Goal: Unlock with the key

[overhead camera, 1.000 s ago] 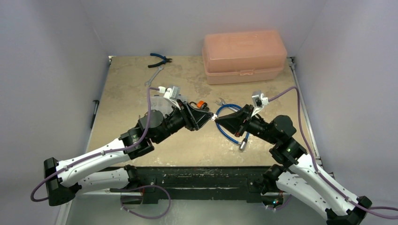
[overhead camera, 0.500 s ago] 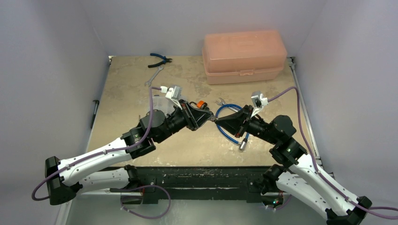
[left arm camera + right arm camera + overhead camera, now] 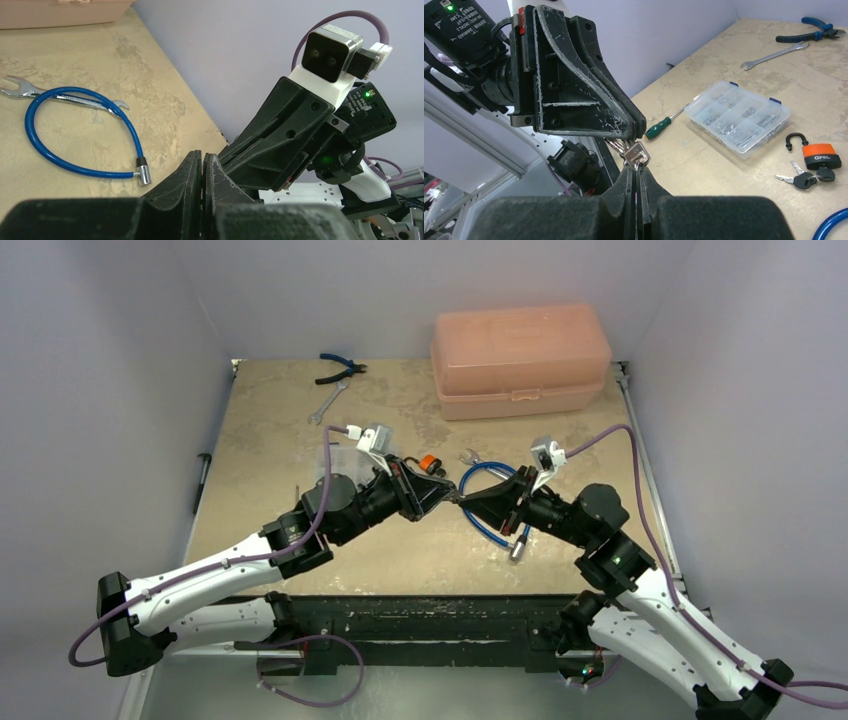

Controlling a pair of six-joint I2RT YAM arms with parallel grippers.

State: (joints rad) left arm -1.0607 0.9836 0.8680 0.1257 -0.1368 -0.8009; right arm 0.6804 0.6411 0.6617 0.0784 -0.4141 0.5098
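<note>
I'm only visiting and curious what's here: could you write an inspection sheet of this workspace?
Surface: tan, mottled table.
On the table: black-headed keys lie beside the orange padlock, no claw on them.
Clutter: pink toolbox, pliers, wrench, clear parts box, green-handled screwdriver, blue cable loop.
Claws: left claw and right claw both shut, seemingly the left on small keys and the right on their small silver padlock, above the table.
Cables: purple lead arcs from the right wrist camera.
Surroundings: plain pale walls; black beam along the front, metal rails, dark-handled tool by the left wall.
</note>
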